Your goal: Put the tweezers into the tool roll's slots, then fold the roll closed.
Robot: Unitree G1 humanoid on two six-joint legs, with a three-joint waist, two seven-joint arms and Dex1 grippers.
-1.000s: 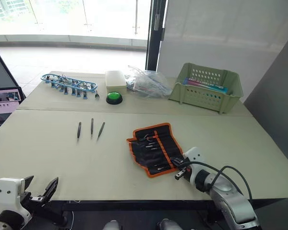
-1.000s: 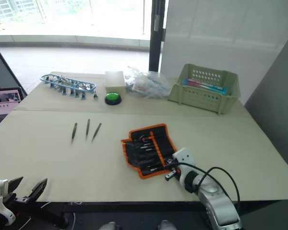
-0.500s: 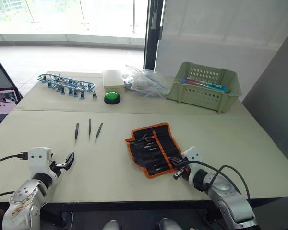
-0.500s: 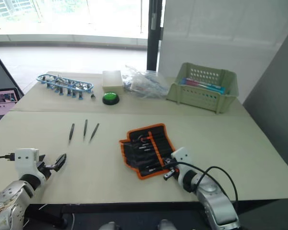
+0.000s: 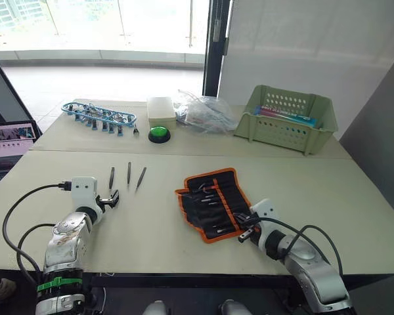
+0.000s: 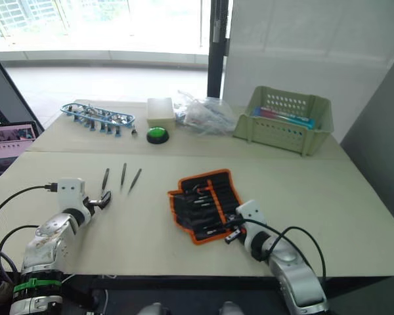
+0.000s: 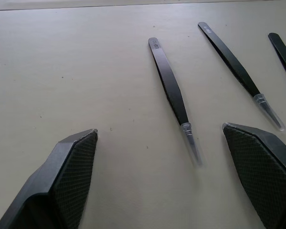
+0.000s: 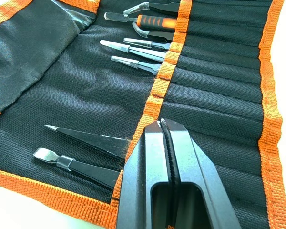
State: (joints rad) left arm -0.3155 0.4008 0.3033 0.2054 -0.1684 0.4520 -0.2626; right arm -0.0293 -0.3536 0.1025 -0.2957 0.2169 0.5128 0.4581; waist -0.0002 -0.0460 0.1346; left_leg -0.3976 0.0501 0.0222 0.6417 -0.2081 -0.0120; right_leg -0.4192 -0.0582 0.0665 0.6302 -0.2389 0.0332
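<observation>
Reaching: left gripper [image 7: 159, 138] now over the table's left part, fingers apart around nearest loose tweezers [image 7: 171, 93]; pick next.
Right gripper [image 8: 164, 126]: fingers together on tool roll [image 5: 213, 203].

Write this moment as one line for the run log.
left gripper: open, at loose tweezers | right gripper: shut, over open tool roll | roll: unfolded

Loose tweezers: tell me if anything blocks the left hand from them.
Nothing visible does. The open left hand sits with its fingers either side of the tip of the nearest of the three loose tweezers.
</observation>
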